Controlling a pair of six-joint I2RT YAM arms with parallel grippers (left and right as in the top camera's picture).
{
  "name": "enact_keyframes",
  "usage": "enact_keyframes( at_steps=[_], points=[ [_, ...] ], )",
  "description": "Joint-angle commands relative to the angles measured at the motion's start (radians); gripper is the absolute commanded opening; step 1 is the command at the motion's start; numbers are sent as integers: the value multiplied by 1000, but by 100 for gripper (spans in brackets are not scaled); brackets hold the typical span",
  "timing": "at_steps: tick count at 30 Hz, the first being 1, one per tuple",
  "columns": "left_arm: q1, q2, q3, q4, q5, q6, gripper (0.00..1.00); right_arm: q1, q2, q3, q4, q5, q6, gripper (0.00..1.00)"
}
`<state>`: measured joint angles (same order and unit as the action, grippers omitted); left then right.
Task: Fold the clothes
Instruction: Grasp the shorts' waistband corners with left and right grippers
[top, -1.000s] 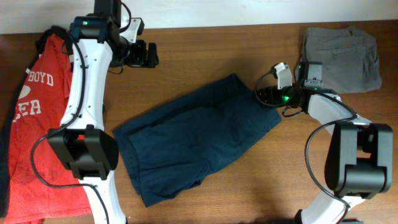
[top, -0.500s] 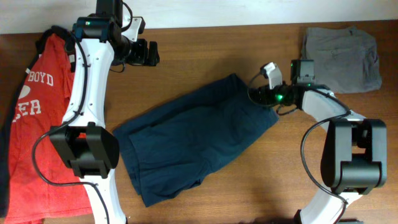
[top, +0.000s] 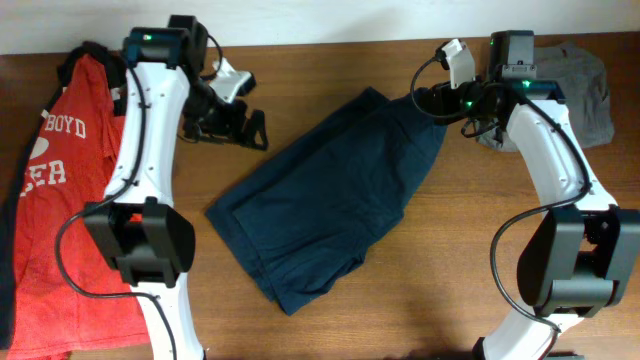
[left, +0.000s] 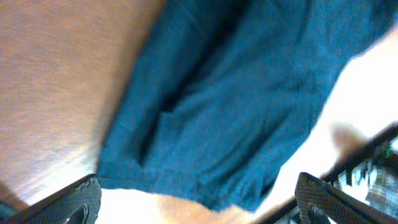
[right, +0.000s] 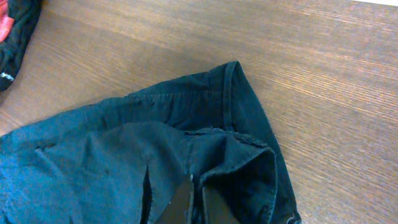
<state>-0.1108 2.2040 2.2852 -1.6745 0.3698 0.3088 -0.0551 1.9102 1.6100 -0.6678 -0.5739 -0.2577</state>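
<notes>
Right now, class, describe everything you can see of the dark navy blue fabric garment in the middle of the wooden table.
The dark navy blue fabric garment looks like soft woven cotton with stitched hems. It lies spread diagonally across the wooden table, creased and rumpled. The right gripper is shut on its far right corner, where the cloth bunches and folds around the fingers while the rest lies on the wood.
</notes>
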Motion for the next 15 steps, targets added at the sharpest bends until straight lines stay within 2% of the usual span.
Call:
enact_keyframes(
  at_steps=[1,5,9,15],
  points=[
    [-60,6,-57,-9,34,127,99,-4,-19,18,2,13,4,4],
    [-111,6,-207,107,-50,148,98,-26,-19,18,-3,3,3,4],
    [-111,6,-349,252,-161,5,98,-39,-19,18,-3,-17,3,4],
    [-109,6,-487,374,-214,3,98,-39,-19,18,-2,-17,3,4]
  ],
)
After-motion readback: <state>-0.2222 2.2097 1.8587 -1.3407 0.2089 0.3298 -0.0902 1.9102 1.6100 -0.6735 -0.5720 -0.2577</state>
